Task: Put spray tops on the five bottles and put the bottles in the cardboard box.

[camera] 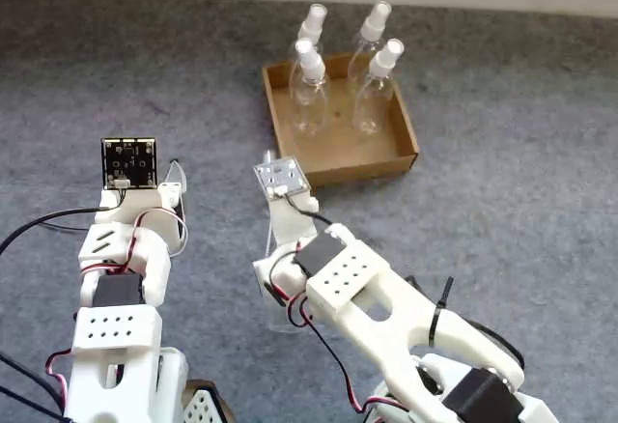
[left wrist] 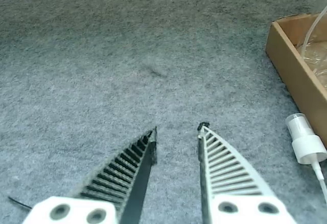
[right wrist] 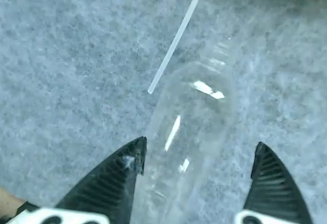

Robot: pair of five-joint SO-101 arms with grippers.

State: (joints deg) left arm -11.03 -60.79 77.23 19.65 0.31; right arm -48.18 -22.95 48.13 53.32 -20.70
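The cardboard box [camera: 344, 169] stands at the far middle of the carpet and holds several clear bottles [camera: 309, 95] with white spray tops on. One more clear bottle [right wrist: 191, 127] without a top lies on the carpet between the fingers of my open right gripper [right wrist: 199, 147], not clamped. A loose white spray top [left wrist: 305, 143] lies near the box corner [left wrist: 294, 65], and its thin tube [right wrist: 176, 37] runs toward the lying bottle. My left gripper [left wrist: 176, 137] hovers open over bare carpet, to the left of the spray top, with nothing in it.
Grey carpet covers the whole surface. The left arm [camera: 126, 249] sits at the near left and the right arm [camera: 338, 278] in the near middle, its body covering most of the lying bottle from above.
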